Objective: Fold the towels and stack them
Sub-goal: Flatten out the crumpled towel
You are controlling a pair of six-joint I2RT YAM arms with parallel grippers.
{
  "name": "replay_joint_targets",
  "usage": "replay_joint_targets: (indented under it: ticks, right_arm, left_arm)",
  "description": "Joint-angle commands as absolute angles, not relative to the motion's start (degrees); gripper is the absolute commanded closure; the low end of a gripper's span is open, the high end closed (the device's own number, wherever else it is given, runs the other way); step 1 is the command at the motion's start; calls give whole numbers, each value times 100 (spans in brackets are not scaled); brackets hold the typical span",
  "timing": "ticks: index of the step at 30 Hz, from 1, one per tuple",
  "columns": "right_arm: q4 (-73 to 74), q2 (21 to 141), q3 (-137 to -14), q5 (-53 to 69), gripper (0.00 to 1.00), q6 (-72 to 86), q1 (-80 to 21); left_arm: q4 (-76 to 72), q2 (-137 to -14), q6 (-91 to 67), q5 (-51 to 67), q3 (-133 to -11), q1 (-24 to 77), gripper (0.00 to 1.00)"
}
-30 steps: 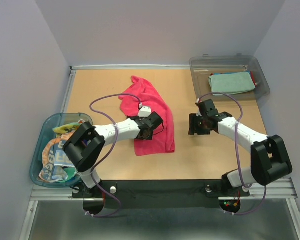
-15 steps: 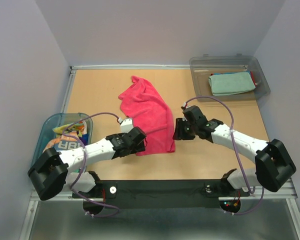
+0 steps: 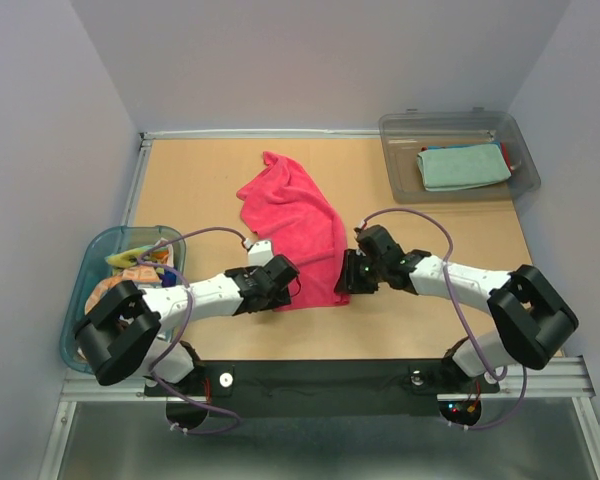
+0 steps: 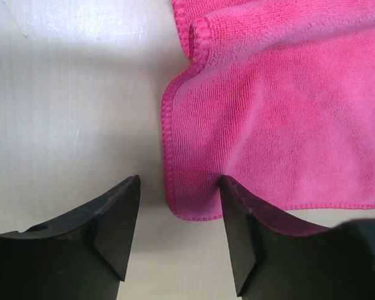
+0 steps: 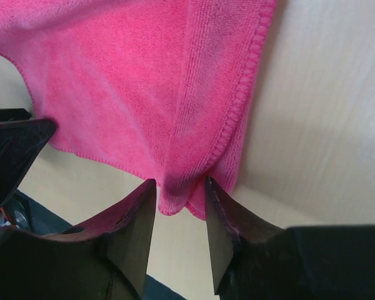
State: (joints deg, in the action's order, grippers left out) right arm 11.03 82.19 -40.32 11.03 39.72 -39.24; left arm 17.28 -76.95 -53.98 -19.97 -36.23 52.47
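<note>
Grasping step: the pink towel (image 3: 298,215) lies mid-frame on the table (image 3: 200,180). The right gripper (image 5: 179,184) jaws are closing around its lower-right corner. The left gripper (image 4: 180,187) jaws stand apart, straddling the lower-left corner. Next, likely: both close on the corners.

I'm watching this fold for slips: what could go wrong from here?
The left gripper is open around one corner of the pink towel and may catch only the hem. The right gripper is closing around a bunched fold at the other corner, so the lift could come out uneven.
</note>
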Motion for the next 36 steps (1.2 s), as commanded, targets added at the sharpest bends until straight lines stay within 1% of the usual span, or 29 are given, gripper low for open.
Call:
replay_joint_targets:
  ticks: [1,2,3,5,6,7,8,9,11,12,13,14,15,18,19,21,22,24,25,26,27,28,30,31,32,34,36]
  right_arm:
    - [572,8288,-3955,1230,58,4122,-4017]
    - [554,8323,-3955,1239,60,4122,-4025]
    - [545,8367,-3955,1248,60,4131,-4025]
    - [475,8411,-3955,1292,62,4148,-4034]
    - [466,8481,-3964,1292,63,4148,-4052]
    - [448,8508,-3964,1283,64,4148,-4043]
    - [431,8543,-3964,1283,67,4148,-4052]
    - [439,8569,-3964,1283,69,4140,-4052]
    - [439,8596,-3955,1240,77,4096,-4052]
    - [448,8578,-3938,1187,81,4087,-4052]
    - [457,8465,-3911,1126,86,4070,-4052]
    - [492,8394,-3911,951,93,4026,-4052]
    - [570,8307,-3937,819,95,3982,-4060]
    - [1525,7955,-4253,29,98,3684,-4052]
    - [1764,7885,-4341,-609,98,3535,-4043]
    - [2265,7665,-4526,-1254,97,3437,-3982]
    - [2668,7577,-4544,-1622,97,3419,-3781]
    - [2873,7279,-4404,-1653,93,3393,-3421]
    - [2952,7173,-4316,-1635,89,3393,-3228]
    - [2979,7059,-4237,-1591,77,3410,-2895]
    - [2997,6840,-4097,-1582,67,3428,-2770]
    - [3023,6751,-4052,-1608,50,3436,-2629]
    - [3041,6610,-3964,-1565,39,3454,-2575]
    - [3032,6618,-3946,-1425,36,3498,-2566]
    - [3032,6653,-3929,-1346,35,3507,-2566]
    - [2980,6776,-3929,-1231,34,3516,-2575]
    - [2831,6908,-3937,-1003,37,3515,-2566]
  left_arm:
    - [1801,-8032,-5458,-1802,-3595,5291,39]
    - [1810,-8068,-5458,-1802,-3621,5291,42]
    - [1828,-8094,-5441,-1802,-3638,5291,47]
    - [1854,-8217,-5414,-1793,-3674,5300,52]
    - [1846,-8279,-5397,-1784,-3683,5300,59]
    - [1854,-8305,-5388,-1775,-3691,5300,61]
    - [1846,-8332,-5379,-1767,-3700,5309,63]
    - [1837,-8376,-5370,-1758,-3700,5317,69]
    - [1846,-8402,-5344,-1749,-3709,5317,75]
    - [1846,-8420,-5352,-1758,-3718,5326,83]
    - [1846,-8420,-5353,-1758,-3718,5326,89]
    - [1846,-8420,-5335,-1749,-3718,5326,94]
    - [1846,-8411,-5335,-1749,-3700,5326,100]
    - [1854,-8359,-5326,-1749,-3709,5326,100]
    - [1863,-8341,-5335,-1749,-3709,5335,100]
    - [1898,-8288,-5317,-1758,-3709,5335,100]
    - [1907,-8262,-5317,-1767,-3726,5335,100]
    - [1916,-8227,-5326,-1767,-3727,5335,100]
    - [1942,-8183,-5326,-1775,-3727,5335,100]
    - [1968,-8157,-5344,-1793,-3753,5335,100]
    - [2038,-8104,-5335,-1793,-3762,5335,100]
    - [2126,-8069,-5335,-1836,-3797,5335,100]
    - [2398,-7920,-5335,-2011,-3884,5352,100]
    - [2478,-7858,-5326,-2047,-3920,5353,100]
    - [2513,-7805,-5326,-2065,-3920,5353,100]
    - [2558,-7691,-5335,-2057,-3911,5361,98]
    - [2558,-7629,-5370,-1978,-3859,5396,95]
